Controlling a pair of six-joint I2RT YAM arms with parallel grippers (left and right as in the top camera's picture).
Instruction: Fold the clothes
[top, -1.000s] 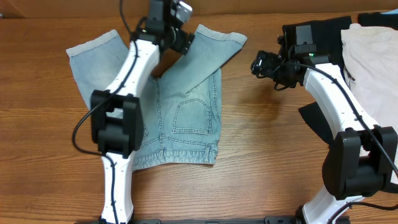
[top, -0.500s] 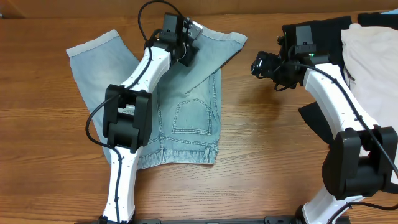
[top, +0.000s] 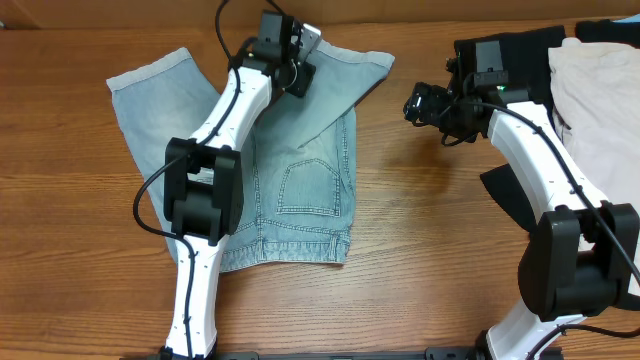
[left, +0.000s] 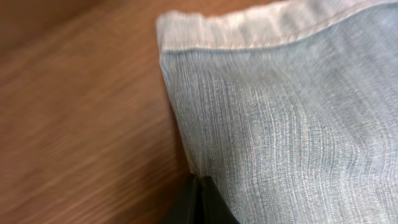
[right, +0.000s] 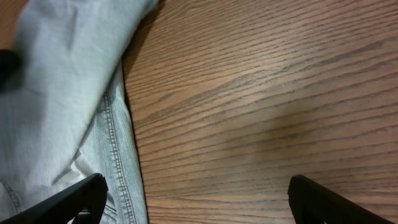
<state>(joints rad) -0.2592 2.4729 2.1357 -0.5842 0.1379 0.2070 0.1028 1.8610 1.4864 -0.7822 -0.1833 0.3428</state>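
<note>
The pale blue denim shorts (top: 300, 190) lie flat at the table's left centre, with the right leg folded up toward the far edge. My left gripper (top: 303, 60) sits on that folded leg near its light hem. In the left wrist view its black jaws (left: 199, 186) are pressed together on the side edge of the denim (left: 280, 124), just below the hem. My right gripper (top: 415, 103) hovers open over bare wood right of the shorts. Its two fingers (right: 74, 199) stand wide apart, with the denim (right: 62, 74) at the left of that view.
A cream-white garment (top: 600, 110) and black garments (top: 520, 45) are piled at the right rear. More black cloth (top: 505, 195) lies beside the right arm. Bare wood table (top: 430, 230) lies between the shorts and the right arm.
My left gripper came down onto the folded leg near the hem and closed on the denim's edge. The right arm has stayed still and open.
</note>
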